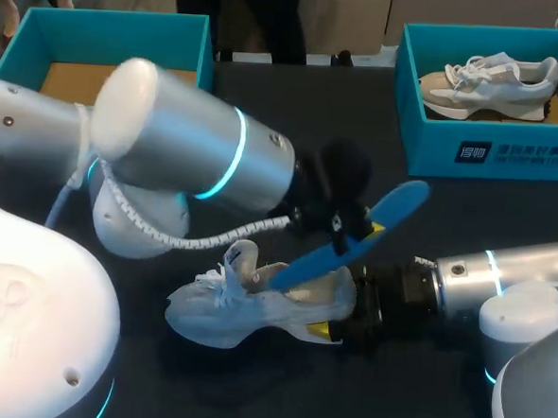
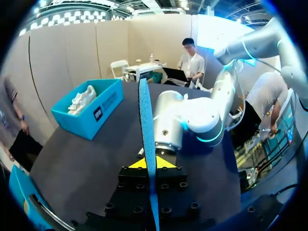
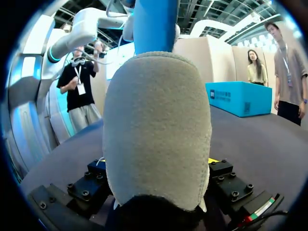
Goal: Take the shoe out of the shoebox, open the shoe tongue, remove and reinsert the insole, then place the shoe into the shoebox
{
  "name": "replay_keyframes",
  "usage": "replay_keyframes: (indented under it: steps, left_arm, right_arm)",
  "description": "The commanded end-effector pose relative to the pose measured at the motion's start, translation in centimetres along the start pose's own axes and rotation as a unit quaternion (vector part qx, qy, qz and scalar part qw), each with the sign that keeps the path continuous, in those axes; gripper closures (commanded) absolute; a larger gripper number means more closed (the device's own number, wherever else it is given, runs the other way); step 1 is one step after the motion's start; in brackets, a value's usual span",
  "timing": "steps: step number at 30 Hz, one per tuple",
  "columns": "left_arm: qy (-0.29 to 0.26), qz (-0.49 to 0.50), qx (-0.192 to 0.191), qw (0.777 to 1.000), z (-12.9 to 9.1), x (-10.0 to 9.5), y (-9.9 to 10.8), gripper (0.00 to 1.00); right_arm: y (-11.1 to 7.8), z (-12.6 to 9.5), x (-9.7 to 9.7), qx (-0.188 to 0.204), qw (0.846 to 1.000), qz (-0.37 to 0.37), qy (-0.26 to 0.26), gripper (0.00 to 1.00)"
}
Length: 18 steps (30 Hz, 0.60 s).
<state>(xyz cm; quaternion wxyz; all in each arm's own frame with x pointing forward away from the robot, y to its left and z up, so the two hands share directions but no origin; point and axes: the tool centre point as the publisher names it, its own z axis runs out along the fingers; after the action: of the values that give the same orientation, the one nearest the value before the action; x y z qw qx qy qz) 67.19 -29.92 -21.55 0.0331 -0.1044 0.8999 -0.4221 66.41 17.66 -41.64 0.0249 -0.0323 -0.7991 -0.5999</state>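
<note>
At the middle of the dark table (image 1: 265, 123), the white shoe (image 1: 245, 306) is standing on its sole outside any box, with its toe pointing toward the robot's left. The right gripper (image 1: 333, 324) is clamping the shoe's heel, its yellow tips pressing on the heel from two sides. The right wrist view shows the heel filling the space between the fingers.

Just above the shoe, the left gripper (image 1: 344, 234) is pinching the blue insole (image 1: 353, 240) by its flat faces, and in the left wrist view the insole is standing edge-on between the yellow tips. The insole is slanting up and away from the shoe's opening. Its lower end appears to be at or just inside the collar, though the upper is hiding the exact contact.

Judged from this arrangement, the shoe's removal from the box is complete and the insole is largely out of the shoe. Pulling the insole fully out, reinserting it and returning the shoe to a box are the steps remaining.

The far-left shoebox (image 1: 110, 28) is showing a bare cardboard floor. The far-right shoebox (image 1: 491, 151) is holding a second shoe (image 1: 490, 85).
</note>
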Motion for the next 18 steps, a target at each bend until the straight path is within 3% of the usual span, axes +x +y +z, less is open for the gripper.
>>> replay_keyframes:
  steps: [1, 18]
  left_arm:
    - [0.089, 0.006, -0.001, 0.996, -2.1, -0.1, -1.9, 1.0]
    - [0.127, 0.059, 0.069, 0.988, -10.0, 2.4, -8.9, 1.0]
  right_arm:
    - [0.1, 0.1, 0.1, 0.003, 1.0, 0.001, 0.0, 1.0]
    - [0.1, 0.1, 0.1, 0.003, 1.0, 0.001, 0.0, 1.0]
